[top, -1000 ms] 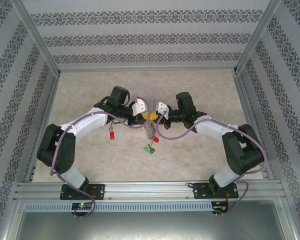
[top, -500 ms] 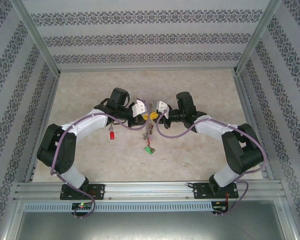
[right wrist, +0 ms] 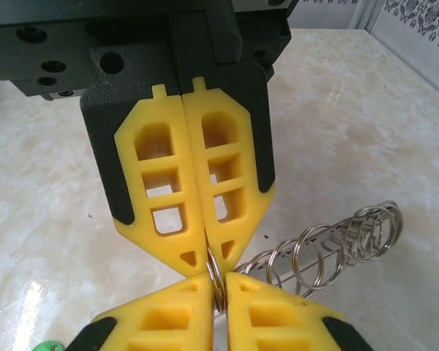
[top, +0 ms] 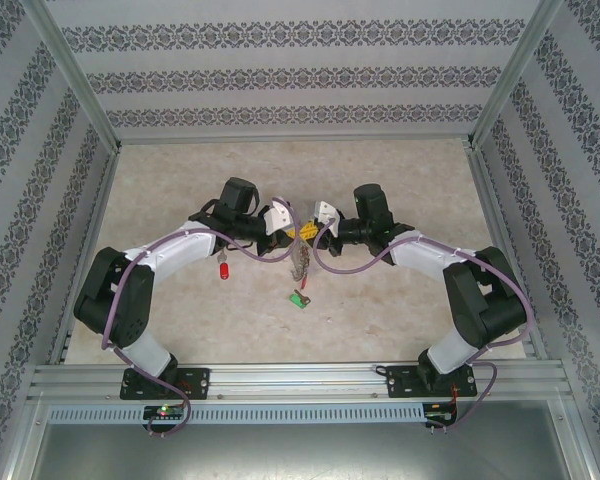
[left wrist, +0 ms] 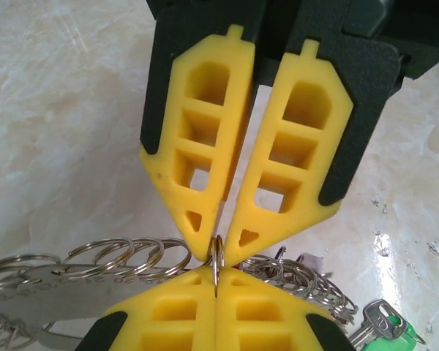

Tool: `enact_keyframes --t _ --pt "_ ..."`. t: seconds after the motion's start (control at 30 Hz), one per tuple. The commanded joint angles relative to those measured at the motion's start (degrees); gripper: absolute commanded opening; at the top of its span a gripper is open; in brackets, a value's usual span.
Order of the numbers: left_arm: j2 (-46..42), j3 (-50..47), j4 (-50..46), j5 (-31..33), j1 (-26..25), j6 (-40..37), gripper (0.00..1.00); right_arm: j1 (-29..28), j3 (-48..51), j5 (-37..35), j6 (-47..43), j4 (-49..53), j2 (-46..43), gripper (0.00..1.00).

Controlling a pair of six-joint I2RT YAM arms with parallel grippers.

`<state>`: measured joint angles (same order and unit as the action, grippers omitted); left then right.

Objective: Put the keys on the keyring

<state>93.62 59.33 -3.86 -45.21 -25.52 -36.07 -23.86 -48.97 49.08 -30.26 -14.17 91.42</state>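
The red tag seen dangling under the keyring point(top: 300, 260) a second ago is still made out from above. The loop's wire is pinched by the left gripper point(left wrist: 216, 248); the right gripper point(right wrist: 214, 265), tip to tip with it, is slightly open. From above, a red key point(top: 223, 270) is seen lying well apart to the left. In the left wrist view, a green tag point(left wrist: 384, 333) is caught.

The left arm point(top: 170, 250) and right arm point(top: 430, 255) pair black joint housings with white link shells; purple cables point(top: 130, 275) loop along each. The left hand point(left wrist: 216, 252) and right hand point(right wrist: 214, 263) carry yellow fingers point(left wrist: 205, 139) with open rectangular cells, backed by black carriers. Recessed screw holes point(right wrist: 53, 66) dot the right wrist block.
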Motion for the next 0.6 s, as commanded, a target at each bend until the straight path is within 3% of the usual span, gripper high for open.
enact_keyframes --t 0.0,0.23,0.4,0.47,0.57 --pt "-0.3 -2.0 5.5 -2.1 -0.4 2.9 0.00 2.0 2.1 0.1 4.3 -2.7 -4.6 0.22" --pt "0.2 -3.0 14.9 -0.1 1.1 10.3 0.00 2.8 6.9 -7.4 25.1 1.9 -15.8 0.27" --pt "0.0 -2.0 16.4 -0.1 2.5 11.6 0.00 -3.1 7.7 -15.8 35.3 16.3 -19.7 0.24" --pt "-0.4 -2.0 16.3 -0.1 2.6 11.6 0.00 -5.3 7.6 -20.9 43.4 20.5 -19.3 0.22" --pt "-1.2 -2.5 15.6 0.6 2.6 11.4 0.00 -8.9 8.4 -21.7 53.5 23.9 -18.3 0.21"
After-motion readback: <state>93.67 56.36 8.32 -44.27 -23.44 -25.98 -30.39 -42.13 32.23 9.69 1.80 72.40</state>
